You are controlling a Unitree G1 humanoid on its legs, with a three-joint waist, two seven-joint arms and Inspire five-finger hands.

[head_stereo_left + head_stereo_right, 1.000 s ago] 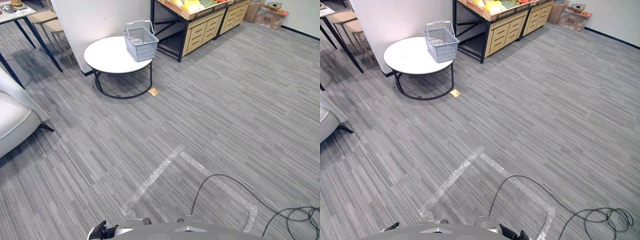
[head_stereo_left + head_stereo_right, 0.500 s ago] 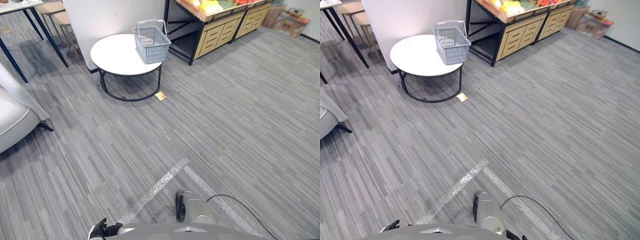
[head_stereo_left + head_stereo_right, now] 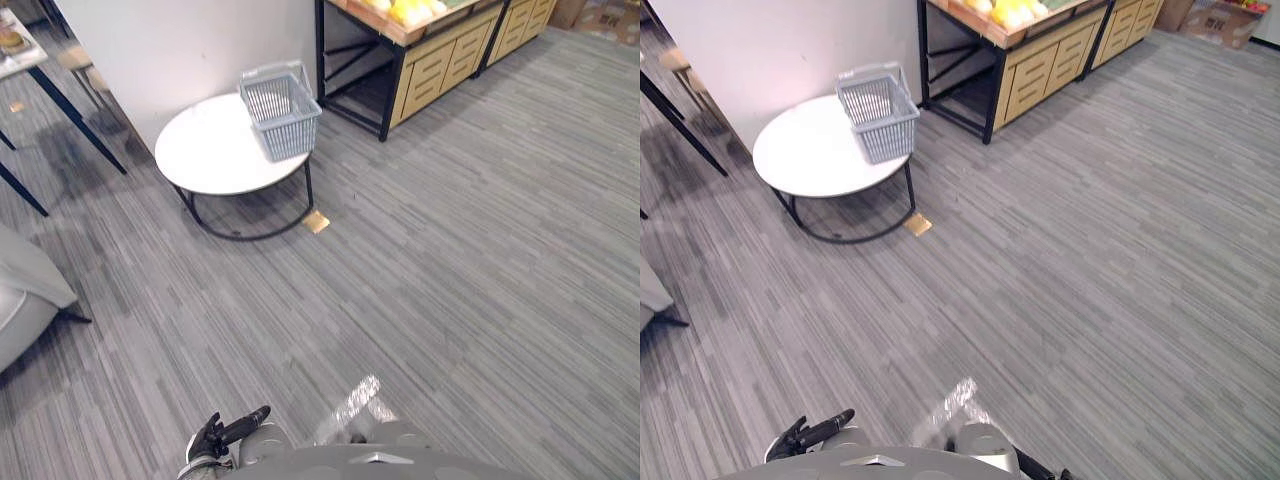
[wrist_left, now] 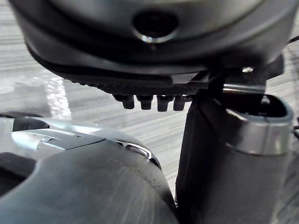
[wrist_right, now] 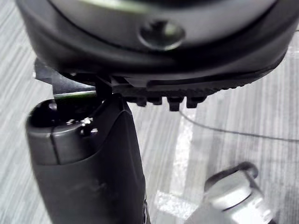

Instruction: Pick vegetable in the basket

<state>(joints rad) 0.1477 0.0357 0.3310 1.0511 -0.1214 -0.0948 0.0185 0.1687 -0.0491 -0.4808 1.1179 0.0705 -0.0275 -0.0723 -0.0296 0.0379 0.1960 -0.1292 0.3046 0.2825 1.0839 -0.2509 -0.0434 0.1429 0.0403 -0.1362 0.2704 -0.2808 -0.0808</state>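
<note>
A grey plastic lattice basket (image 3: 282,112) sits at the far edge of a round white table (image 3: 215,155), rounded yellow vegetables (image 3: 405,10) lie on a wooden shelf (image 3: 432,58) beyond it, and the left hand (image 3: 222,434) and right hand (image 5: 88,158) hang loose and empty.

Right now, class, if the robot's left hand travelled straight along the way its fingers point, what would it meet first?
Probably just the grey carpet floor: the left hand hangs low, fingers straight, aimed forward and inward, near the shiny tape strip. Depth is unclear.
</note>
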